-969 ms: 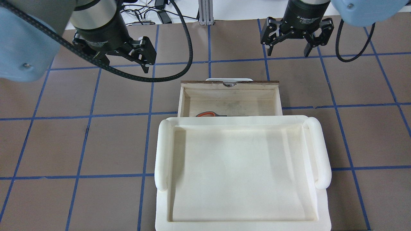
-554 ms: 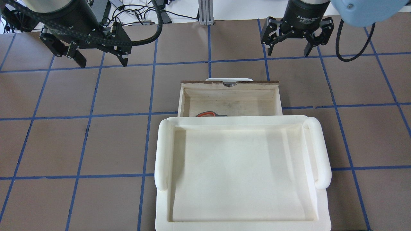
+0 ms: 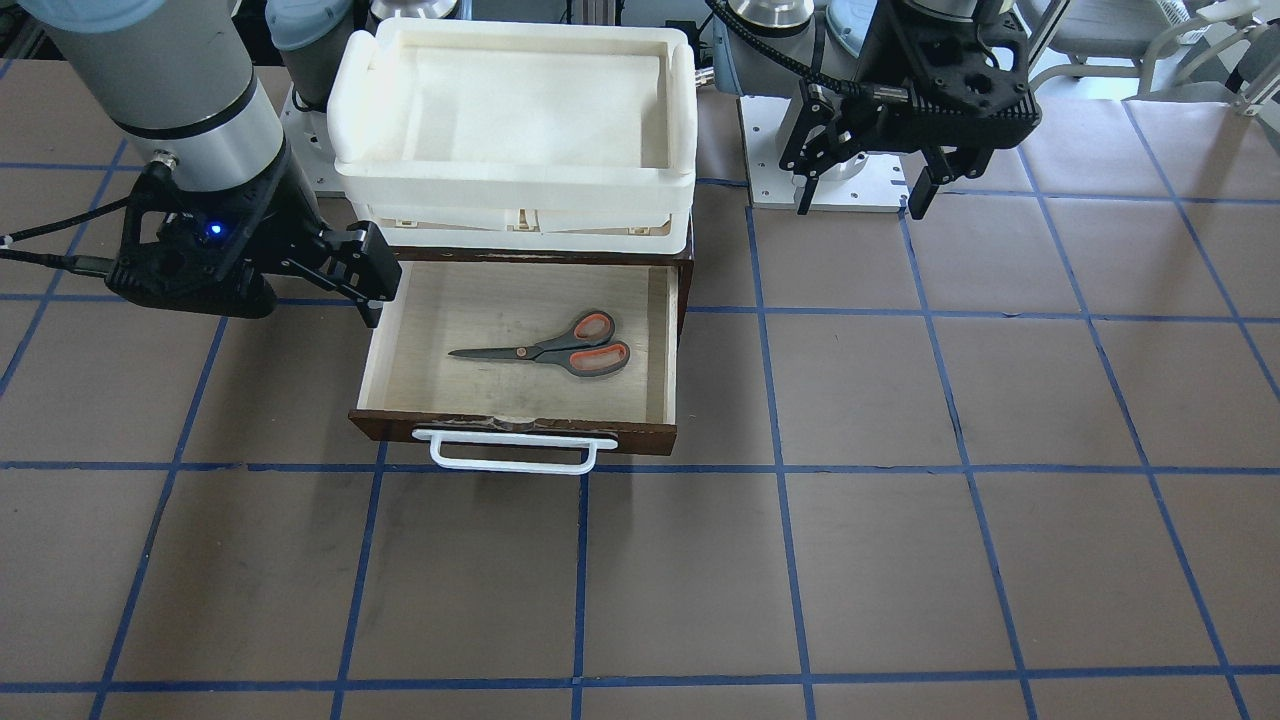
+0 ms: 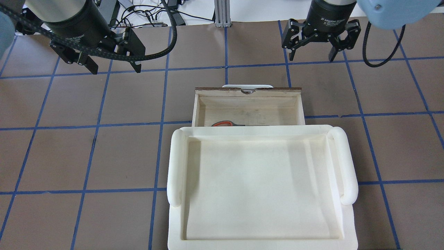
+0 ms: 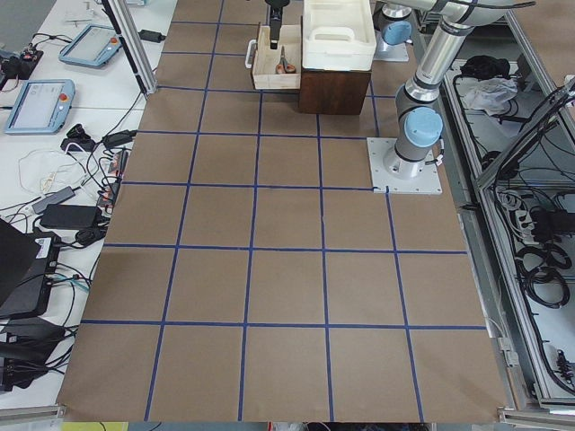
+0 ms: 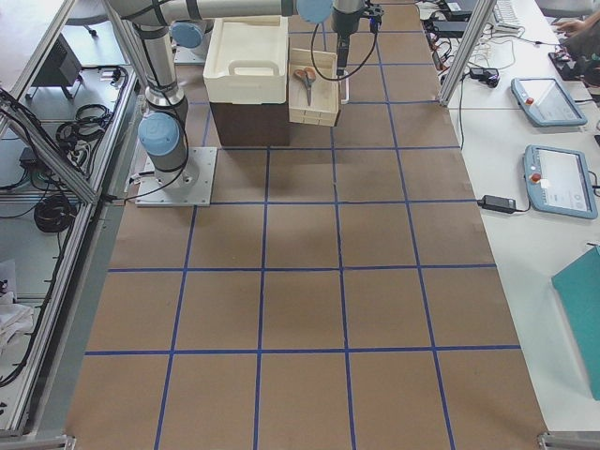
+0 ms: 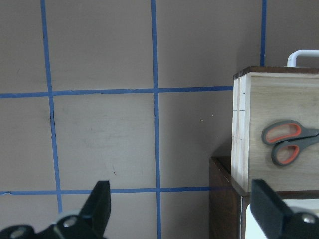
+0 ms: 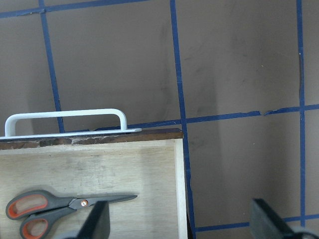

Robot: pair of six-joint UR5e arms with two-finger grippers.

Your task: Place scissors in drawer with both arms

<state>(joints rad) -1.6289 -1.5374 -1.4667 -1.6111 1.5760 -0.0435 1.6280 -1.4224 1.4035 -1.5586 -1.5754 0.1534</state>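
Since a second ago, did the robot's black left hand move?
Yes. In the overhead view the black two-finger left hand has swung towards the view's left, farther from the open dark-fronted wooden drawer, which stayed put.

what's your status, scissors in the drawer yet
Left tool open, empty. Right tool open, empty. Scissors flat inside drawer, drawer open. Both tools apart from it.
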